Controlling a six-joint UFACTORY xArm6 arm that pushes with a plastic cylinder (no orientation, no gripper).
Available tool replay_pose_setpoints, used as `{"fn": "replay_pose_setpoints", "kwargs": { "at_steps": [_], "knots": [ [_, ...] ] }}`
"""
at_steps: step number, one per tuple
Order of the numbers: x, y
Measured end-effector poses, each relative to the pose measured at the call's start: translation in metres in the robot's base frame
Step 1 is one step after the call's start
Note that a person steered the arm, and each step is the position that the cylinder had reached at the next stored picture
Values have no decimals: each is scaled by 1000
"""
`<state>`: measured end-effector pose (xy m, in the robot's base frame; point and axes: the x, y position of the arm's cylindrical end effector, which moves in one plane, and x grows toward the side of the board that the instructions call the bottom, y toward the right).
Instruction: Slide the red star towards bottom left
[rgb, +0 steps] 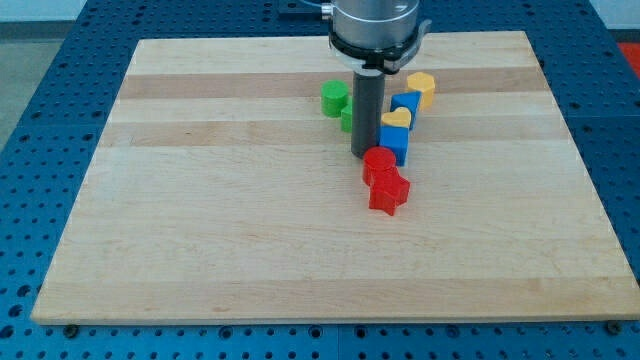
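The red star (389, 191) lies a little right of the board's middle. A second red block (379, 162), rounded, touches it just above. My tip (363, 153) stands just up and left of that rounded red block, close to its edge. To the right of my rod stand a yellow heart (397, 119) just behind a blue block (396, 143), another blue block (406, 102) and a yellow block (422, 87). A green block (334, 97) sits left of the rod; a second green block (347, 120) is partly hidden behind the rod.
The wooden board (200, 230) lies on a blue perforated table (40, 90). All blocks cluster in the upper middle of the board, around the rod.
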<state>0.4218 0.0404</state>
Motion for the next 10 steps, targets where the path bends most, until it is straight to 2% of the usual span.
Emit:
{"fn": "replay_pose_setpoints", "kwargs": {
  "at_steps": [3, 5, 7, 9, 10],
  "knots": [
    [-30, 0],
    [-35, 39],
    [-55, 28],
    [-67, 67],
    [-70, 68]
  ]
}}
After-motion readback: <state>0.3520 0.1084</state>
